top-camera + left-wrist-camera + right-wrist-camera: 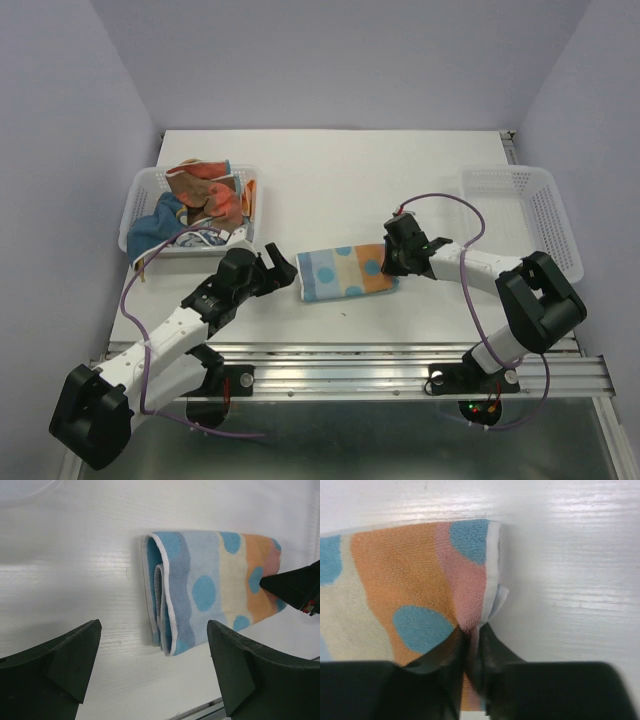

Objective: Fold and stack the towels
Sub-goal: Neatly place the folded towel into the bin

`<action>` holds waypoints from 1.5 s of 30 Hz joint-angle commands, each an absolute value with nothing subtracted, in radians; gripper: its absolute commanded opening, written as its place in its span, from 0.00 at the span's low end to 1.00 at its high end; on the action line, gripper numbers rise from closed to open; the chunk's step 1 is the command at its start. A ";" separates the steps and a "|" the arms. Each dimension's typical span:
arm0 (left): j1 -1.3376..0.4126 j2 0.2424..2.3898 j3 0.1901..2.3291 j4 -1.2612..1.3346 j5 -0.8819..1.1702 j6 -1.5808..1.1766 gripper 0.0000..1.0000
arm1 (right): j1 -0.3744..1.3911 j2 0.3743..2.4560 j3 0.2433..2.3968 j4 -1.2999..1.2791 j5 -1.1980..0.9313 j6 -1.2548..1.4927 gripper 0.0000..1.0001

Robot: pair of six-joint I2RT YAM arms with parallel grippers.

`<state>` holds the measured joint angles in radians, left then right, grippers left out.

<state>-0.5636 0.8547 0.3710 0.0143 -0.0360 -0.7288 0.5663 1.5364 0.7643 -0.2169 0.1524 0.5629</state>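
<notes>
Biggest thing first: on the table (pixel 340 170), a white basket (pixel 138 200) is parked at the left with the heap of unfolded towels (pixel 205 195) in it, and a second basket (pixel 560 215) is set at the right. The dotted towel (pixel 345 272) is laid folded near the front edge, between the two arms. Its right short end is pinched by the right gripper (pixel 472 635), jaws nearly together on the middle of the pink-orange edge. The left gripper (pixel 152 645) is held wide apart just off the towel's looped left end, with nothing gripped. For this step to go well, every layer at that spot should probably be caught together. Then the end should be lifted low and carried over square so the edges line up, with the left end pinned if sliding starts. How many layers are actually caught can't be told, since that spot is covered by the fingertips in the wrist view. The number of towels in the basket can't be made out either, as the heap is too tangled.
</notes>
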 commanded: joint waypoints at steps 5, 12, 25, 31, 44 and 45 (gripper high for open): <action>-0.563 0.830 0.402 0.002 -0.094 -0.703 0.99 | 0.578 1.458 0.767 -0.337 0.299 0.505 0.01; -0.558 0.834 0.411 -0.023 -0.109 -0.690 0.99 | 0.566 1.316 0.857 -0.345 0.336 0.088 0.01; -0.549 0.882 0.462 -0.032 -0.140 -0.681 0.99 | 0.477 1.209 0.992 -0.570 0.308 -0.363 0.01; -0.542 0.960 0.526 -0.028 -0.123 -0.655 0.99 | 0.440 1.200 1.141 -0.764 0.334 -0.448 0.01; -0.509 1.098 0.666 -0.032 -0.098 -0.618 0.99 | 0.434 1.005 1.173 -0.848 0.361 -0.641 0.01; -0.509 1.097 0.672 -0.034 -0.106 -0.621 0.99 | 0.434 0.988 1.172 -0.833 0.353 -0.676 0.01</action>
